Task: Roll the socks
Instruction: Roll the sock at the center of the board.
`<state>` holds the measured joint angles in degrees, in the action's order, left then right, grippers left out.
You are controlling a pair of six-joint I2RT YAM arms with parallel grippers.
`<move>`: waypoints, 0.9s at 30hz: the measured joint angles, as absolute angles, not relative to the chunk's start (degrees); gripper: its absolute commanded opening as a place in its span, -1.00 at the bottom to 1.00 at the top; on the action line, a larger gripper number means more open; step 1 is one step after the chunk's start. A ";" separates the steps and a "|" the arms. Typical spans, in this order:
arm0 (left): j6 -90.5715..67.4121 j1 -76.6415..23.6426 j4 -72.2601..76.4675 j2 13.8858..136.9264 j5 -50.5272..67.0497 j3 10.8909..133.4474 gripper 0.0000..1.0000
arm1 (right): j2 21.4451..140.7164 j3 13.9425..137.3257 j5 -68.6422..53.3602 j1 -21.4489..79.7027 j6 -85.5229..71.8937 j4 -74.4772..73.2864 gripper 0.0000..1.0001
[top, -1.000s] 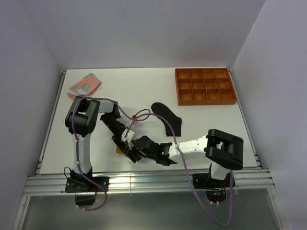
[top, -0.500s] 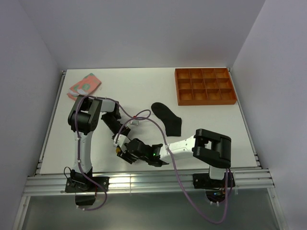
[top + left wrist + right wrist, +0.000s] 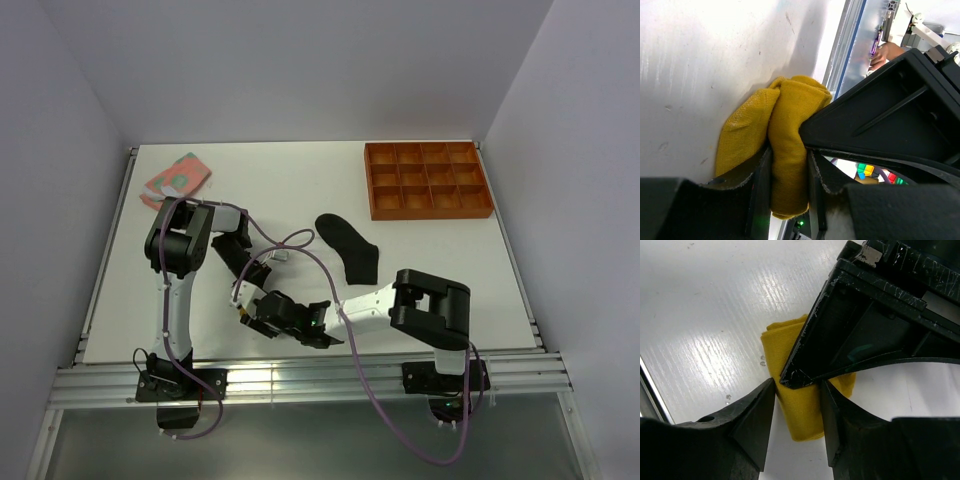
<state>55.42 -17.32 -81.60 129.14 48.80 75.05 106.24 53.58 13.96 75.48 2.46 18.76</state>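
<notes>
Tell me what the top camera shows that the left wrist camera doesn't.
Only the top view: the black sock, the pink sock and the orange tray. Only the left wrist view: the yellow sock pinched in the left end effector. Both: the white table.

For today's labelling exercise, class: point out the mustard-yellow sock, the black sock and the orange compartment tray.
mustard-yellow sock [image 3: 790,130], left wrist view, folded middle
black sock [image 3: 358,258], top external view, its middle
orange compartment tray [image 3: 430,213], top external view, near wall
</notes>
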 measured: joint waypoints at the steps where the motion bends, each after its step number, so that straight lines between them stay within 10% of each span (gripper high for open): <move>1: 55.44 -17.32 -81.71 129.19 48.80 75.11 -0.98 | 106.26 53.58 14.13 75.57 2.46 18.81 0.00; 27: 55.37 -17.72 -82.11 129.99 49.45 75.16 -0.97 | 106.72 53.12 24.45 79.31 3.49 16.71 0.16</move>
